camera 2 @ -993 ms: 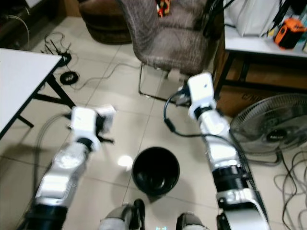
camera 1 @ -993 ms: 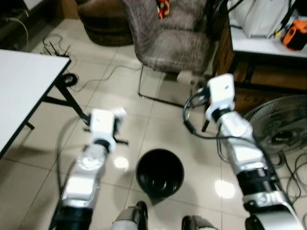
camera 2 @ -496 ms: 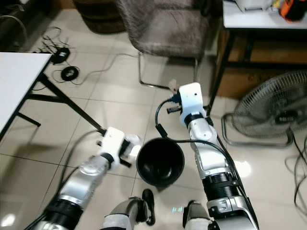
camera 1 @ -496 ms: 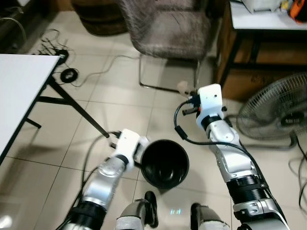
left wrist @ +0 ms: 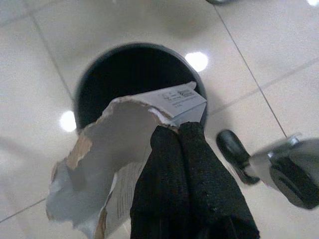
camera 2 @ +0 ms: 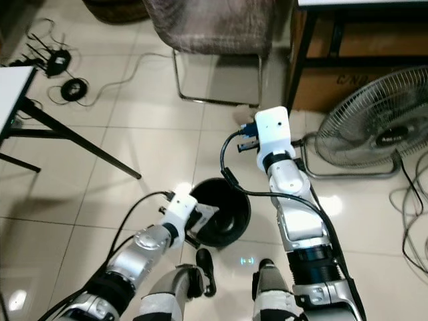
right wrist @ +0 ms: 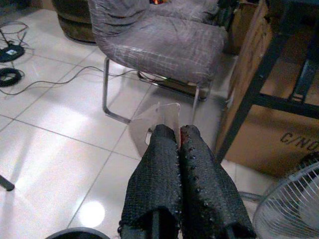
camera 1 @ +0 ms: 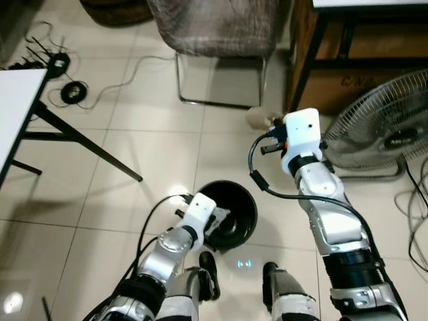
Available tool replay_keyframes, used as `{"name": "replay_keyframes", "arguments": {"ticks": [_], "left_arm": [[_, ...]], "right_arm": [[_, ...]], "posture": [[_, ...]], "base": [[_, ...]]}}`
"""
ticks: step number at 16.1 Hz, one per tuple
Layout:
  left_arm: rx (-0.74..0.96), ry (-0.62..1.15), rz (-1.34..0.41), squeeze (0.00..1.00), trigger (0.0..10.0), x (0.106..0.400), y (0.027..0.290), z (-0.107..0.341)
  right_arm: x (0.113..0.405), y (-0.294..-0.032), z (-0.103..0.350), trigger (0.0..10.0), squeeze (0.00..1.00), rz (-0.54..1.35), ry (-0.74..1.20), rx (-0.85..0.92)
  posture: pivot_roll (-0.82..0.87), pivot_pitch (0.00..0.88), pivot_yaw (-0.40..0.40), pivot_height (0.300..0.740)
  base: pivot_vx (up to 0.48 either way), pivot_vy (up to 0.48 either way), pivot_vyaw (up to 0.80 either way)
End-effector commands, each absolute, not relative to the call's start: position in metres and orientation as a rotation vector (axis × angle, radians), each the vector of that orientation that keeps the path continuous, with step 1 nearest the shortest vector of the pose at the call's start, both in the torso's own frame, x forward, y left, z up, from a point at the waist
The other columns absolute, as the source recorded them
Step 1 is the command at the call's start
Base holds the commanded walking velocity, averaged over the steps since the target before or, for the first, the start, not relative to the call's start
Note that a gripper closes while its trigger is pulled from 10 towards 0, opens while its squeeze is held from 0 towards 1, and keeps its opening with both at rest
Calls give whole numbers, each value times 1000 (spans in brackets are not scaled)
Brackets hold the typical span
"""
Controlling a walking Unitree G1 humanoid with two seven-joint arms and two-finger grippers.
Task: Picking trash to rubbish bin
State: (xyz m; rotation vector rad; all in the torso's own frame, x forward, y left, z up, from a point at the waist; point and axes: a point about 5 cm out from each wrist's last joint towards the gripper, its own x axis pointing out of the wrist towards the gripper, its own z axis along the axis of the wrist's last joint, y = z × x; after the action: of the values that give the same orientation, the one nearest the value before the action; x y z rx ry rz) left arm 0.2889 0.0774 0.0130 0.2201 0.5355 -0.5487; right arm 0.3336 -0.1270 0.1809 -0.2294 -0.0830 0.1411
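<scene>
My left gripper is clamped on a torn piece of cardboard packaging, holding it over the rim of the black rubbish bin low in the centre of the eye views. My right gripper is raised at centre right, fingers pinched on a clear plastic scrap, near the grey chair and the fan on the tiled floor.
</scene>
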Motion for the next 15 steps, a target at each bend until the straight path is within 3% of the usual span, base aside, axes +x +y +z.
{"name": "replay_keyframes", "arguments": {"ticks": [1, 7, 15], "left_arm": [[231, 587, -561, 0, 0, 279, 80, -1], [243, 654, -579, 0, 0, 268, 79, -20], [161, 428, -419, 0, 0, 293, 84, 5]], "right_arm": [[328, -126, 176, 10000, 0, 144, -59, -232], [323, -128, 176, 10000, 0, 153, -34, -245], [322, -128, 179, 10000, 0, 154, -33, -246]], "posture": [[-227, 400, 163, 740], [-244, 407, 148, 740], [-250, 400, 144, 740]], "base": [[0, 0, 0], [0, 0, 0], [0, 0, 0]]}}
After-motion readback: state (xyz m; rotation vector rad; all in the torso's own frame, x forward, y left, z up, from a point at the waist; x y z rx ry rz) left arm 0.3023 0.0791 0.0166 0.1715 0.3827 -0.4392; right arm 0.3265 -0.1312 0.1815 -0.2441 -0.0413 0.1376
